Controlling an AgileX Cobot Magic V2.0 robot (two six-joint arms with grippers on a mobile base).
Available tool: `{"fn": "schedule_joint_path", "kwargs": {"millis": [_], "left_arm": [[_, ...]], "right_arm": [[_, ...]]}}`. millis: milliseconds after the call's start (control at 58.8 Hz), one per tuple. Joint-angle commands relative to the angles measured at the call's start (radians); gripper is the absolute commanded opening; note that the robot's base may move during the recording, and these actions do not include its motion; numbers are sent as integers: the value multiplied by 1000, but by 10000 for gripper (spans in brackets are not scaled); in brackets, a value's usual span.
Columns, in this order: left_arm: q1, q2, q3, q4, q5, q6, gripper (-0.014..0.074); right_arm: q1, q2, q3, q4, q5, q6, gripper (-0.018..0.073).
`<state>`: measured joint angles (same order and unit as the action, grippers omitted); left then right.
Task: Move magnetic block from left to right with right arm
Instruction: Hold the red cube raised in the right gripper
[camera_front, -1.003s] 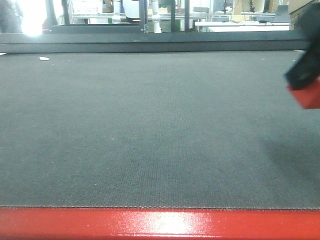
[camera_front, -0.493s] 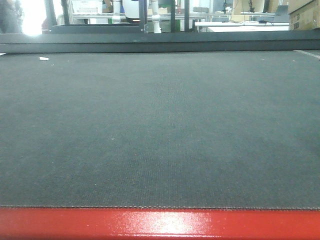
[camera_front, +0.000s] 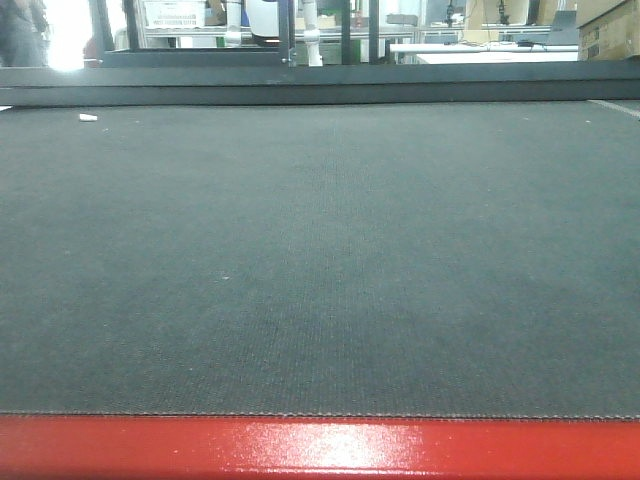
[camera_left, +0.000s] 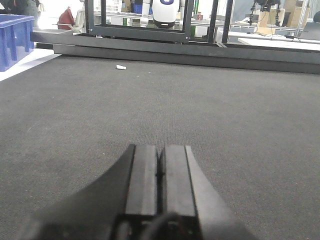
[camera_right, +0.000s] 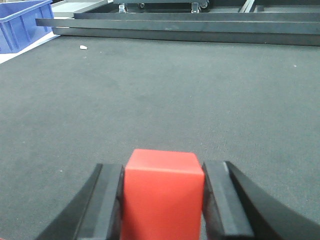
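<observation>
Right wrist-mounted view: the right gripper (camera_right: 163, 169) is clamped on the magnetic block (camera_right: 163, 200), a plain matte red cube. One black finger (camera_right: 107, 200) presses its 9 o'clock face, and the other presses its 3 o'clock face. The block sits at 6 o'clock in this frame, with its top face and near face exposed. Whether the block touches the mat (camera_right: 200, 100) or hangs above it cannot be told from this angle. A blue bin (camera_right: 25, 25) stands at 10 o'clock, off the edge of the mat. A small white scrap (camera_right: 83, 47) lies on the mat near it.

Left wrist-mounted view: the left gripper (camera_left: 161, 150) is clenched with nothing between its fingers (camera_left: 145, 175) — the two pads meet along a thin seam. It sits at 6 o'clock in the frame, over bare mat.

Exterior front-facing view: neither gripper nor the block appears. The dark grey mat fills the frame, with the glossy red table rim (camera_front: 320, 450) along 6 o'clock. The white scrap lies at 10 o'clock, and a dark rail (camera_front: 320, 85) runs across at 12 o'clock.
</observation>
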<state>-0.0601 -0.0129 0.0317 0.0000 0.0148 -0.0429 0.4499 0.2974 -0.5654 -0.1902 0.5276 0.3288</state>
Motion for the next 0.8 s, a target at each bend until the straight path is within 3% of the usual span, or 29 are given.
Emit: {"fn": "schedule_joint_path", "kwargs": {"millis": [0,782], "left_arm": [[1,-14,9,0,-91,-4,-116],[1,-14,9,0,-91,-4,-116]], "right_arm": [[-5,8,-28,-22,-81,-10,172],[-5,8,-28,-22,-81,-10,172]]}}
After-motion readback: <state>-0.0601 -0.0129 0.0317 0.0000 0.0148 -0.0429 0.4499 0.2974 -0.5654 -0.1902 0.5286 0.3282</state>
